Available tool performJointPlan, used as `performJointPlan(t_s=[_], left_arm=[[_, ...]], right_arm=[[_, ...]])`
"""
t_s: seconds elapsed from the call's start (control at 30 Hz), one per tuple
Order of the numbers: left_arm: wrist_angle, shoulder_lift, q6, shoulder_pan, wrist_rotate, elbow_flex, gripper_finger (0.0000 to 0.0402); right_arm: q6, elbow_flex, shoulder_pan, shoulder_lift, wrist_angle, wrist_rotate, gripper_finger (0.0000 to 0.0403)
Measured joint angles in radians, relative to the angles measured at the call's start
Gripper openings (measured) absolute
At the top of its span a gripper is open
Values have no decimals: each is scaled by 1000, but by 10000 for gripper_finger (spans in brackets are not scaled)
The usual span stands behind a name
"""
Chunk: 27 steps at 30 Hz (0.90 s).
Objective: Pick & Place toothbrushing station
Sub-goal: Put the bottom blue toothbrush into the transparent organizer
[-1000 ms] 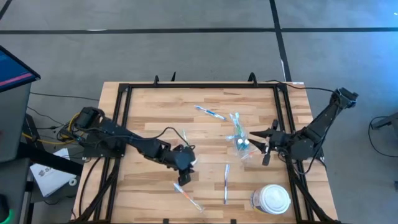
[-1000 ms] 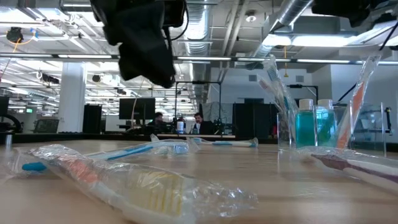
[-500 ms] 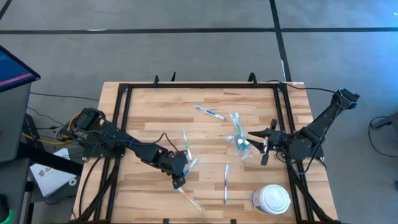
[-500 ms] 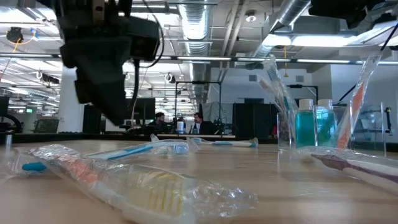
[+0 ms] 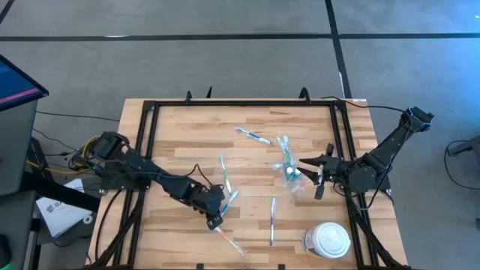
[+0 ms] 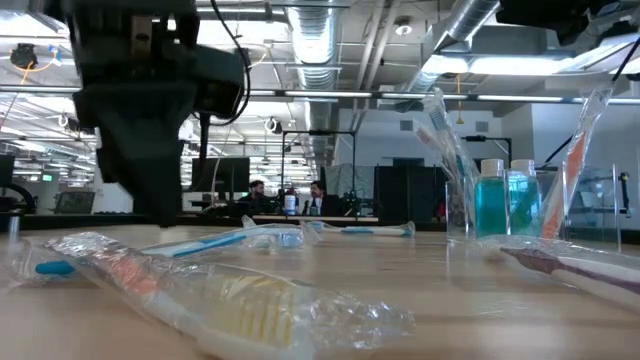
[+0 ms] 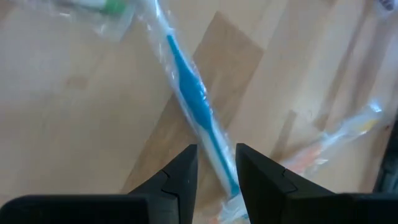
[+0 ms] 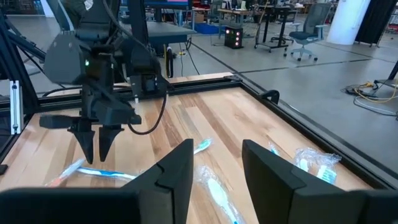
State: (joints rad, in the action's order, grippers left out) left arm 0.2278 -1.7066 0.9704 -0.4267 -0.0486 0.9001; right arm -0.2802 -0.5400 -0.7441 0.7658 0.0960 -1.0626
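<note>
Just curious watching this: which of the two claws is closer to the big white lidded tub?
The right gripper: it hangs just beyond the white lidded container, on the same side. The left gripper is across the table, over a wrapped blue toothbrush.

Light wooden plank tabletop (image 5: 180, 142), black-framed. Laid on it: scattered plastic-wrapped toothbrushes (image 5: 255, 137), small clear plastic cup (image 5: 291, 174), large white round lidded container (image 5: 328, 241) at near right corner.

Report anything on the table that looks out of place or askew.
Nothing looks damaged or spilled, but wrapped toothbrushes lie scattered at odd angles on the table: a blue toothbrush between the left gripper's fingers, another toothbrush near the white container. The clear cup stands upright by the right gripper.
</note>
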Motion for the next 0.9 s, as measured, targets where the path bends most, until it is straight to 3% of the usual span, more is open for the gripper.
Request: performJointPlan(t_s=[0.17, 0.43, 0.67, 0.9], left_arm=[[-66, -75, 6, 2, 43, 0, 104], [-93, -96, 6, 2, 57, 4, 100], [-115, -101, 7, 2, 45, 3, 15], [-131, -94, -8, 1, -2, 1, 6]], right_arm=[[0, 0, 0, 0, -4, 11, 127], [0, 0, -1, 0, -7, 18, 124], [0, 0, 0, 0, -7, 18, 123], [3, 0, 0, 0, -7, 18, 122]])
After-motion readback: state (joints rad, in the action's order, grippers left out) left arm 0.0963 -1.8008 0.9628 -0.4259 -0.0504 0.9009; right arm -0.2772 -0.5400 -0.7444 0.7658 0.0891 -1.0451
